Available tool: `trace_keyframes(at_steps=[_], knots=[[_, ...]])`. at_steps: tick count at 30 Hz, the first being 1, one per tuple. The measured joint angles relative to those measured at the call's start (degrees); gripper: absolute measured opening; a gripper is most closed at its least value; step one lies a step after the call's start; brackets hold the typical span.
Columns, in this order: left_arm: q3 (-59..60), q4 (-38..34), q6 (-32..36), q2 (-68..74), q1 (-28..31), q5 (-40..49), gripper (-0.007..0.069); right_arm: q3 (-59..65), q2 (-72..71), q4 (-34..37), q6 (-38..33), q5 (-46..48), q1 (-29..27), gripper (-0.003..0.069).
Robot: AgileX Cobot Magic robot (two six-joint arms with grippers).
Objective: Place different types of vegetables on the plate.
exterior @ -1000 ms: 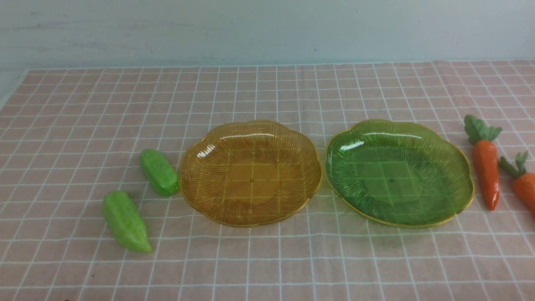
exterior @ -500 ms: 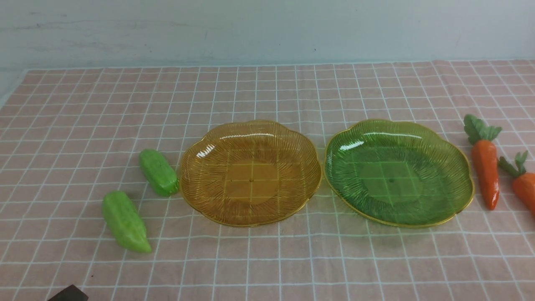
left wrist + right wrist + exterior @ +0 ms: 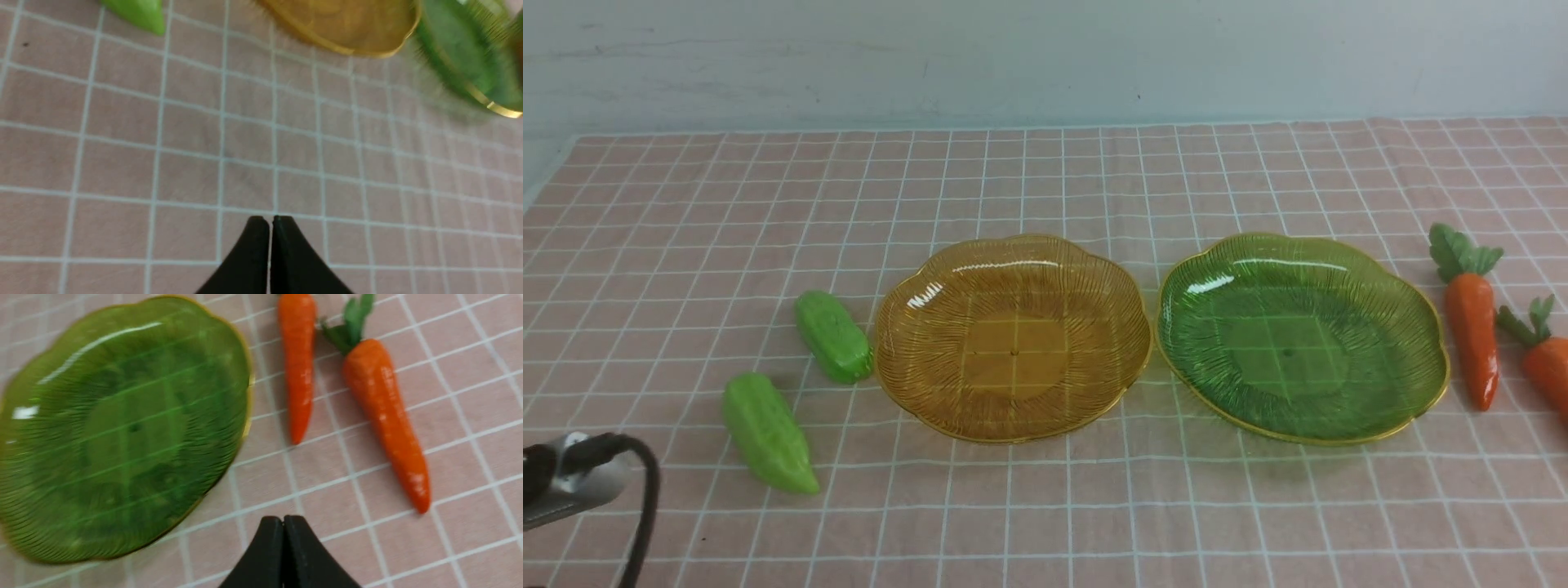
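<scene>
Two light-green gourds lie left of the amber plate (image 3: 1013, 245): one (image 3: 834, 336) close to its rim, one (image 3: 766, 433) nearer me. Two orange carrots with green tops lie right of the green plate (image 3: 1421, 302): one (image 3: 1472, 331) beside its rim, one (image 3: 1548, 363) at the frame's edge. Both plates hold nothing. My left gripper (image 3: 271, 222) is shut and empty over bare cloth, with a gourd tip (image 3: 139, 12) and both plates beyond it. My right gripper (image 3: 283, 522) is shut and empty, near the green plate (image 3: 229, 347) and the two carrots (image 3: 298, 363) (image 3: 386, 416).
A pink checked cloth (image 3: 1045, 506) covers the table up to a pale wall at the back. My left arm's wrist and black cable (image 3: 580, 482) show at the lower left of the front view.
My left arm has come into the front view at the lower left. The vegetables and plates have not moved.
</scene>
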Motion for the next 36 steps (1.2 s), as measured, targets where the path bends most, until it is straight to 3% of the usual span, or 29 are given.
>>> trace_keyframes(at_steps=[4, 7, 15, 21, 29, 33, 36], knots=[[0.0, 1.6, 0.0, 3.2, 0.0, 0.2, -0.0002, -6.2, 13.1, -11.5, 8.8, -0.1, 0.0, -0.001], [0.0, 2.5, 0.3, 4.6, 0.0, 0.2, 0.0, -10.6, 21.7, -15.4, 12.4, -0.4, 0.0, -0.0008], [-0.1, 3.2, 2.6, 3.6, 0.0, 1.7, 0.0, -25.9, 43.8, -16.2, 13.8, 1.2, 0.0, 0.0012], [-0.1, 3.3, 2.6, 3.5, 0.0, 2.6, 0.0012, -34.9, 52.7, -15.0, 11.6, 3.2, -1.1, 0.0052], [-0.1, 3.4, 2.6, 3.5, 0.0, 2.7, 0.0046, -40.9, 58.6, -11.0, 7.4, 4.1, -2.4, 0.0216], [-0.1, 3.4, 2.6, 3.5, 0.0, 2.8, 0.0052, -41.1, 61.2, -9.9, 7.4, 4.2, -2.4, 0.0358], [-0.1, 3.4, 2.6, 3.5, 0.0, 2.9, 0.0052, -41.1, 62.6, -9.5, 7.4, 4.2, -2.4, 0.0385]])
